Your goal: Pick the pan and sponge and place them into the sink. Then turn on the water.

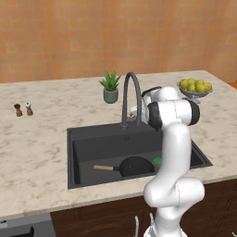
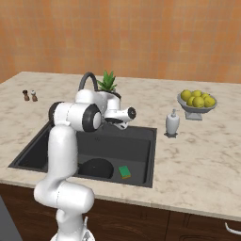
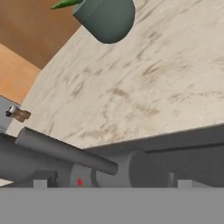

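The black pan lies in the dark sink with its wooden handle pointing left. In the right base view the pan sits beside the green sponge on the sink floor. The sponge peeks out beside my arm. My gripper is at the base of the gooseneck faucet. In the hand view the gripper is open, its tips wide apart, with the grey faucet lever slanting between them, close in front. No water stream is in view.
A potted plant stands behind the faucet. A bowl of lemons and a white soap dispenser are on the counter to the right. Two small shakers stand far left.
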You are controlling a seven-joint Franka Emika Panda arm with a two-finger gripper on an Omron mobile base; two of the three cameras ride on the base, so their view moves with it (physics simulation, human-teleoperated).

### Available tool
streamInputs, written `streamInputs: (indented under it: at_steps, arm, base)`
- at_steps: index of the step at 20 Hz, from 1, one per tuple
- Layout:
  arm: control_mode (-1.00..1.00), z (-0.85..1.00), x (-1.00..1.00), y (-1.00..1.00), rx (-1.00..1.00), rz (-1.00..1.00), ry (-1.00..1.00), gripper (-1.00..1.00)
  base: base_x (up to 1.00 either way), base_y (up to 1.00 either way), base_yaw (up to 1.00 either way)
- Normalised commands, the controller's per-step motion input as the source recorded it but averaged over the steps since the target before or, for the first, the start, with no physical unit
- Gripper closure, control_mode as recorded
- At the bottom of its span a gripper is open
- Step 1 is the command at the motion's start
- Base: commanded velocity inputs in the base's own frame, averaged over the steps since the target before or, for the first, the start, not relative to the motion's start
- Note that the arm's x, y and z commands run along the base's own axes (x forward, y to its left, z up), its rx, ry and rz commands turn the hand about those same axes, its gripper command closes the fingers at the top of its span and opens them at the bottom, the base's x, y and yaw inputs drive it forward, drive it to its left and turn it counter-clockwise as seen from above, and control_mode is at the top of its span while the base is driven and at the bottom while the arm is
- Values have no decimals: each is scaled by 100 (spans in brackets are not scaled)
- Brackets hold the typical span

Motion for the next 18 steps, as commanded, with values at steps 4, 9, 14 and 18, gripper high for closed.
streamInputs:
  at_steps: [4, 9, 14, 18]
  arm:
    - [-100, -26, 29, 0, 6, 0, 0, -100]
    - [-100, -21, 7, 2, 2, 0, 0, 100]
    - [-100, 0, 0, 0, 0, 0, 0, 100]
    - [-100, 0, 0, 14, 0, -9, 0, 100]
  base:
    - [0, 0, 0]
    - [0, 0, 0]
    - [0, 0, 0]
    - [0, 0, 0]
